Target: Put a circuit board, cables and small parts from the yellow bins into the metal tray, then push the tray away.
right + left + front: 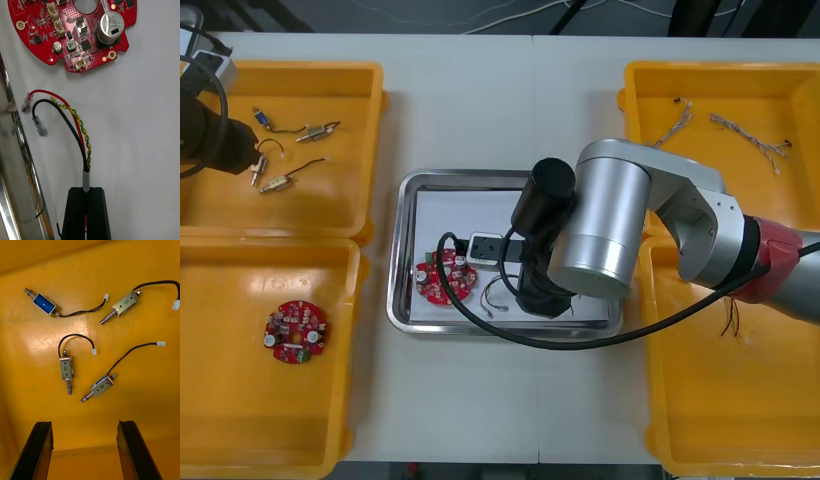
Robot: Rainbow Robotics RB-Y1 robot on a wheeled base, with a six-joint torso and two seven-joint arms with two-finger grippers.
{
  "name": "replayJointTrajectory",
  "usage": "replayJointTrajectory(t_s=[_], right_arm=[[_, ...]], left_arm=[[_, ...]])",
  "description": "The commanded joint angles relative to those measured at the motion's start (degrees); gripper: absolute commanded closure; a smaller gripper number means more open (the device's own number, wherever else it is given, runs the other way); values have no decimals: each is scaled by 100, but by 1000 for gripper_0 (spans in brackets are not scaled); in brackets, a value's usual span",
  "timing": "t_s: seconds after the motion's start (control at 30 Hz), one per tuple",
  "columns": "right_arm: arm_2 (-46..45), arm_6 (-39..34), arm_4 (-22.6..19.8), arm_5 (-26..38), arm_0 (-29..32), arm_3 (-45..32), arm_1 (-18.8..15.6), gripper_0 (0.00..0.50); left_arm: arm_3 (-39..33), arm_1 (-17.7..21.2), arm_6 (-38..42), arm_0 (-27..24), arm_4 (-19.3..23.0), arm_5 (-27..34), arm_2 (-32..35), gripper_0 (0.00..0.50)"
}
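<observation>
In the metal tray, on its white inside, lies a round red circuit board. My right gripper hangs low over the tray beside the board, shut on a red and yellow cable. The cable's loose ends rest on the tray floor near the board. Over the far left yellow bin, my left gripper is open above several small metal parts, touching none of them. The left arm shows at the left edge.
A second red circuit board lies in the near left bin. Twisted blue and white cables lie in the far right bin. A thin cable sits in the near right bin, partly under my right arm. The tray's shiny rim runs close beside the right fingers.
</observation>
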Motion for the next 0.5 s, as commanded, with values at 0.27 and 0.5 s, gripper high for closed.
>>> replayJointTrajectory(t_s=[0.27,0.5], right_arm=[[234,129,209,-144,-229,118,149,346],[181,112,323,-118,-220,-31,96,0]], left_arm=[[729,246,-2077,-218,492,-288,41,0],[1098,220,-2789,-482,510,-429,-188,0]])
